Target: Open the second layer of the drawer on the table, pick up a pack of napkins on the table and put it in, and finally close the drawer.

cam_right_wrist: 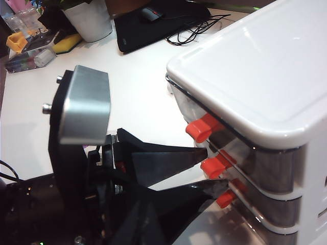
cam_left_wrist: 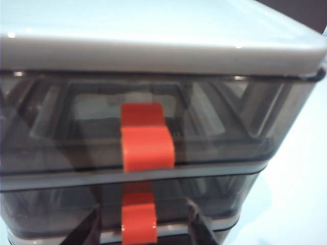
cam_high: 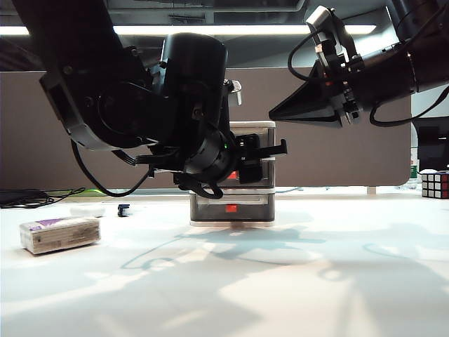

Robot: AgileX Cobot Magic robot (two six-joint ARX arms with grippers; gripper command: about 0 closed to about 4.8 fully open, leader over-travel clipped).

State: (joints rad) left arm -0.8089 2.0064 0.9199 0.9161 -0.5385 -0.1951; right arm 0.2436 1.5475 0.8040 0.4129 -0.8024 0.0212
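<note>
Drawer unit (cam_high: 254, 175): 1, on the counter (cam_high: 280, 281).
Smoky drawers in the unit: 3.
Red-orange tabs (cam_right_wrist: 203, 127): 3, 1 per drawer front.
Pack of napkins (cam_high: 59, 234): 1.
Rubik's cube (cam_high: 435, 184): 1, at the far right edge.
Robot arms: 2.
Grippers: 2, left gripper (cam_right_wrist: 207, 171) and right gripper (cam_high: 277, 112).
</note>
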